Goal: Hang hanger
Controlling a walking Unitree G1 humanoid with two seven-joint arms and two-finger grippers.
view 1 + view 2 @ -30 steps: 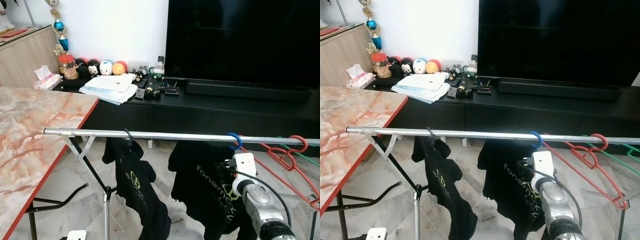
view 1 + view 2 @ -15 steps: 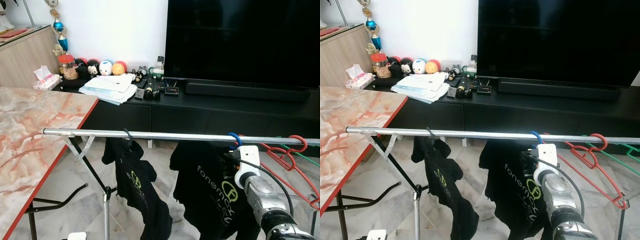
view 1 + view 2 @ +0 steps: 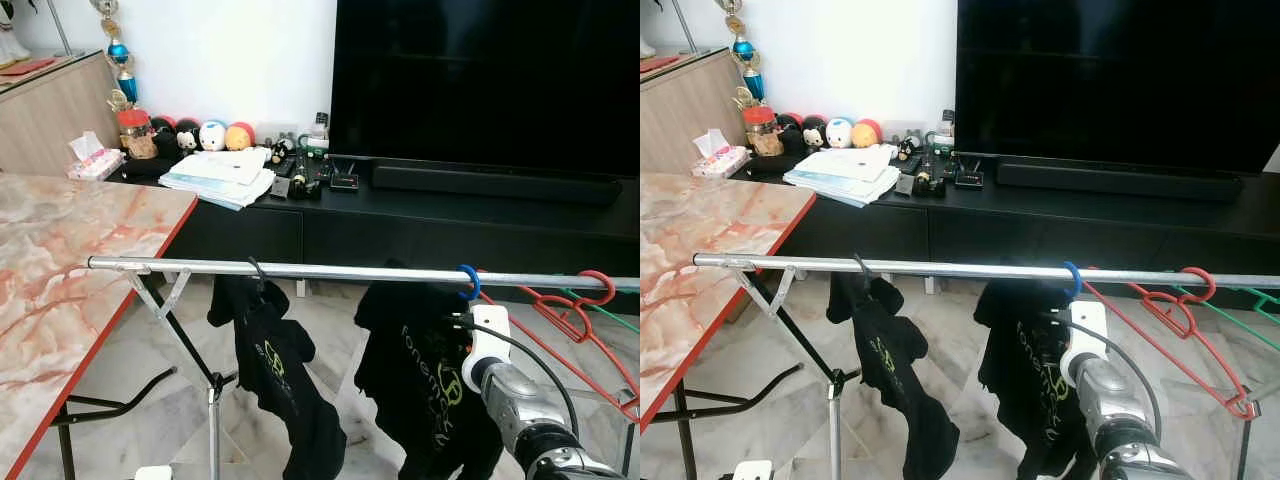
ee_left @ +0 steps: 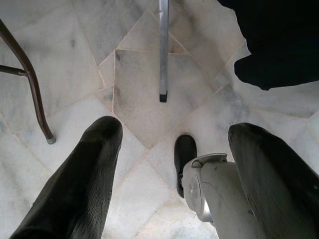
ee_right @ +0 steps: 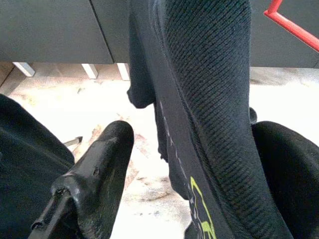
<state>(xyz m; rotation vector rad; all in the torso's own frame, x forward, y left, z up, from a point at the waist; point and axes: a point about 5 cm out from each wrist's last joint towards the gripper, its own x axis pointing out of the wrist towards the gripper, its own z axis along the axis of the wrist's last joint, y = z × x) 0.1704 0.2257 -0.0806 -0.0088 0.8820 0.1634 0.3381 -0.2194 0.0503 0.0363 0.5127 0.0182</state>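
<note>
Shirts on my rail: two black shirts (image 3: 285, 385)
Hangers: four, black (image 3: 257, 272), blue (image 3: 468, 282), red (image 3: 570, 315), green (image 3: 615, 315)
Plush toys: four (image 3: 200, 134)

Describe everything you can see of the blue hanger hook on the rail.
The blue hanger hook is a small glossy plastic-looking loop, curled over the silver rail. A black T-shirt with yellow-green print hangs below it. The right pincer sits just below, its fingers open either side of the shirt fabric. A red hanger hangs further right.
</note>
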